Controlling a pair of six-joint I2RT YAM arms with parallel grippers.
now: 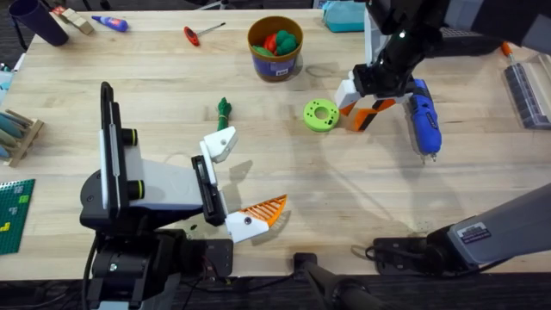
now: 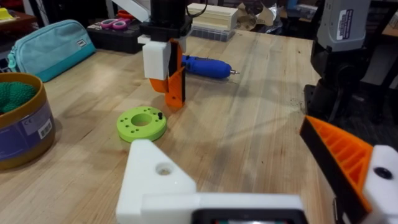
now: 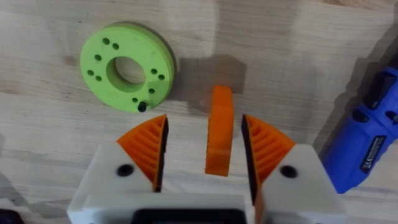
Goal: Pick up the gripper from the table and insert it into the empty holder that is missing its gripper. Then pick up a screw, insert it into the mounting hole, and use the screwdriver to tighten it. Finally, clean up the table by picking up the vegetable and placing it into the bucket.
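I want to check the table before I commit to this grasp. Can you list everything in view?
Orange ribbed wedge gripper: 1, orange, standing on edge between the right gripper's fingers.
White angular plastic holder: 1, white, on the left arm's unit, no finger fitted.
Green plastic disc: 1, lime, mid-table.
Small black screw: 1, black, on the disc's rim.
Blue electric screwdriver: 1, blue, lying right of the wedge.
Dark-green toy vegetable: 1, table centre-left.
Orange-tan round bucket: 1, blue label, far centre, holding red and green toys.
Red-handled tool: 1, far side.
Right gripper: open, straddling the wedge.
Left gripper: open, near edge.
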